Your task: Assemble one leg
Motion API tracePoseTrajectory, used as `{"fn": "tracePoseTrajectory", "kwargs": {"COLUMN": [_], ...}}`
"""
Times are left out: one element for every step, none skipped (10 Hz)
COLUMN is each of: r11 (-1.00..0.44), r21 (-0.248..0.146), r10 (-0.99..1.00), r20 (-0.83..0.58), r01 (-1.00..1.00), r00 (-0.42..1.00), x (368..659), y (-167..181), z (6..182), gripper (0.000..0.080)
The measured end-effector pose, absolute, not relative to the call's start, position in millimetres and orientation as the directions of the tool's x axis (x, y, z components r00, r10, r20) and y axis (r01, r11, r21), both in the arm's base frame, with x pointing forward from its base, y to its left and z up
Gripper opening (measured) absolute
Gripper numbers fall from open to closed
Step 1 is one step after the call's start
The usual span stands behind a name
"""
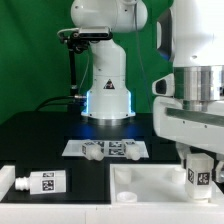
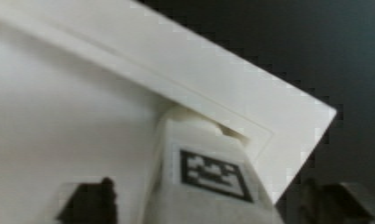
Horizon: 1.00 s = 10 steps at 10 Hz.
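At the exterior view's near right, the leg (image 1: 200, 173) is standing upright between the gripper (image 1: 201, 172) fingers, its tag sticker facing the camera, and it is sitting over the right corner of the wide white tray-like board (image 1: 140, 184). Seen from the wrist view, the same leg (image 2: 209, 168) is pointing its narrower end into the recessed corner of the board (image 2: 95, 100), the tip appearing to touch the recess, though I cannot tell how deep it is going in. Dark fingertips (image 2: 95, 200) are showing on either side of the leg, and the gripper (image 2: 210, 205) is opening around the peg between them as far as I can judge. Over on the exterior view's near left, another leg (image 1: 45, 182) is lying on its side on the black table (image 1: 50, 135), well apart from the board. Farther back, near the middle, the marker board (image 1: 108, 148) is lying flat with its tags up. Behind it, the white base of the arm (image 1: 108, 85) is rising in front of a green backdrop (image 1: 30, 50).
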State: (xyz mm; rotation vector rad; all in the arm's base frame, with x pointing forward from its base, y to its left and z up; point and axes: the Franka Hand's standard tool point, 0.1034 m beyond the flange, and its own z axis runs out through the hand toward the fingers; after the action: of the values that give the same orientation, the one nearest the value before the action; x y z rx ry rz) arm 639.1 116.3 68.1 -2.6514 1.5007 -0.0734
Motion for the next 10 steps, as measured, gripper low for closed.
{"fn": "tracePoseTrajectory", "kwargs": {"r11": [-0.639, -0.777, -0.847, -0.875, -0.901, -0.917, -0.954, -0.988, -0.993, -0.989], "r21": [-0.111, -0.106, -0.101, -0.104, -0.095, -0.091, -0.078, -0.056, -0.054, -0.06], "r10": [-0.767, -0.627, -0.528, -0.481, -0.43, -0.395, -0.296, -0.151, -0.11, -0.144], "r20": [0.016, 0.038, 0.051, 0.076, 0.081, 0.085, 0.095, 0.112, 0.115, 0.12], "r01": [-0.761, -0.621, -0.522, -0.473, -0.423, -0.387, -0.29, -0.145, -0.105, -0.138], "r00": [0.642, 0.778, 0.848, 0.873, 0.899, 0.915, 0.95, 0.982, 0.987, 0.982], "x": [641.7, 642.9, 642.6, 641.3, 641.1, 641.1, 641.2, 641.8, 641.7, 641.7], "y": [109.9, 106.0, 105.9, 104.0, 102.7, 102.3, 101.8, 102.4, 104.3, 108.2], "z": [69.6, 71.1, 72.7, 74.2, 72.9, 72.6, 72.5, 72.5, 72.5, 72.5], "gripper": [0.0598, 0.0598, 0.064, 0.064, 0.0648, 0.0648, 0.0649, 0.0649, 0.0649, 0.0649]}}
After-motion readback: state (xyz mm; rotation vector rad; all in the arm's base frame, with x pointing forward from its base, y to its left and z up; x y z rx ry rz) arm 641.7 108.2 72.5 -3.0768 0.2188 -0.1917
